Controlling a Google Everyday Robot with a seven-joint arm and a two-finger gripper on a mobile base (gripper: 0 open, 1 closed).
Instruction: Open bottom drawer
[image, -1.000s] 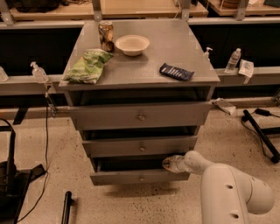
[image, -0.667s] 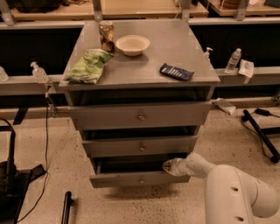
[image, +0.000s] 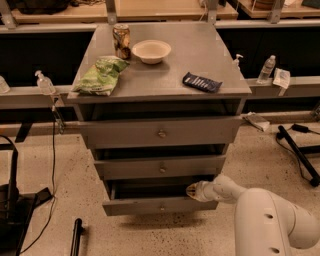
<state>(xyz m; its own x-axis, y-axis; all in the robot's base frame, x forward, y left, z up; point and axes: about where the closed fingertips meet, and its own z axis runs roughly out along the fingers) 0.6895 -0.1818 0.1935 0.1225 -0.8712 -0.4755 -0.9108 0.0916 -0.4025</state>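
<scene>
The bottom drawer (image: 150, 205) is the lowest, narrowest grey front of the cabinet, with a small round knob (image: 161, 207) at its centre. It stands pulled out a little, with a dark gap above its top edge. My gripper (image: 191, 190) comes in from the lower right on a white arm (image: 265, 220) and sits at the drawer's top edge, right of centre, its tip inside the gap.
Middle drawer (image: 162, 166) and widest top drawer (image: 161, 132) sit above. The cabinet top holds a can (image: 121, 41), a white bowl (image: 151, 51), a green chip bag (image: 102, 75) and a dark snack bar (image: 201, 82). A black stand (image: 11, 210) is on the floor at left.
The gripper stays at the bottom drawer's top edge and has shifted slightly. The drawer front looks drawn out a bit further.
</scene>
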